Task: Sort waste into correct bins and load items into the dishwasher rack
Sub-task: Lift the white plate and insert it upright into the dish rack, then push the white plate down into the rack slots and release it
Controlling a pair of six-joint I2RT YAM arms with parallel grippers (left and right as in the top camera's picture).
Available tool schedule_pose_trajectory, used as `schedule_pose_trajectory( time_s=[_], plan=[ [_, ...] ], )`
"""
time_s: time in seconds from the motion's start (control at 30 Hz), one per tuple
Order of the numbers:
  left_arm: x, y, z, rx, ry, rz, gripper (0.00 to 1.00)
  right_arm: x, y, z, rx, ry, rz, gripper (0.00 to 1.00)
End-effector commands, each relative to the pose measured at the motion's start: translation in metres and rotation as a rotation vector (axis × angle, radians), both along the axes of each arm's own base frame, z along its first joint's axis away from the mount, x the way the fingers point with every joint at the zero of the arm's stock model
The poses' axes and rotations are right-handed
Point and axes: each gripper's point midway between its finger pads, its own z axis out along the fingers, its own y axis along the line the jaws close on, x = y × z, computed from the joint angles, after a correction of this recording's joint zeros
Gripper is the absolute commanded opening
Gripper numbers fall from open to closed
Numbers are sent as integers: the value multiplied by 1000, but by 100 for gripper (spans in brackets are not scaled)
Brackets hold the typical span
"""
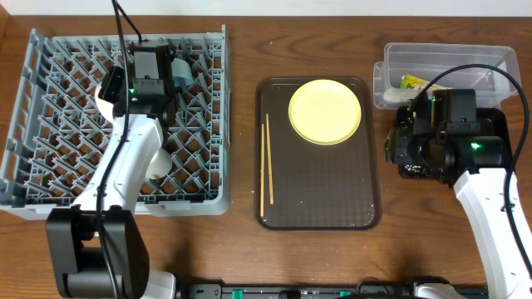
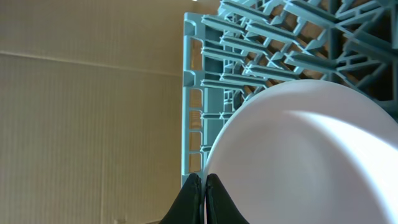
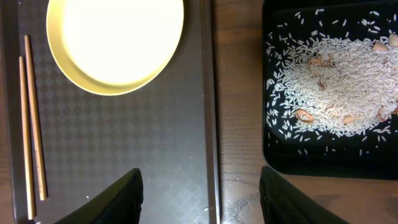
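My left gripper (image 2: 204, 185) is over the far side of the dishwasher rack (image 1: 50, 166), shut on the rim of the white bowl (image 2: 311, 155), which is held on edge above the pegs. The light blue bowl (image 1: 184, 71) stands in the rack beside it. My right gripper (image 3: 199, 183) is open and holds nothing, above the strip of table between the brown tray (image 3: 124, 155) and the black tray (image 3: 268, 124) that holds the rice (image 3: 336, 74). The yellow plate (image 1: 324, 110) and the chopsticks (image 1: 265, 166) lie on the brown tray.
A clear tub (image 1: 391, 71) stands behind the black tray, with the yellow-green wrapper (image 1: 413, 81) inside. The right arm (image 1: 490, 199) reaches in from the near right. The rack's far wall (image 2: 196, 93) is just beyond my left fingertips.
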Motion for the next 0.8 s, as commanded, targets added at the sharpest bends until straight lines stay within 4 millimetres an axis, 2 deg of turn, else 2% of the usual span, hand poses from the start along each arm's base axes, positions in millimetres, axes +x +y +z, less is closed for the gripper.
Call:
schedule_pose_trajectory(
  time_s=[0.0, 0.2, 0.37, 0.57, 0.77],
  plan=[
    [-5, -2, -15, 22, 51, 1, 6, 1, -3, 2, 5, -5, -16, 58],
    [-3, -16, -33, 32, 120, -33, 6, 1, -3, 2, 5, -3, -16, 58],
    [2, -38, -44, 47, 159, -88, 6, 1, -3, 2, 5, -3, -16, 58],
    [4, -51, -43, 56, 159, -116, 6, 1, -3, 2, 5, -3, -16, 58],
    [1, -45, -32, 121, 142, -71, 6, 1, -3, 2, 5, -3, -16, 58]
  ],
)
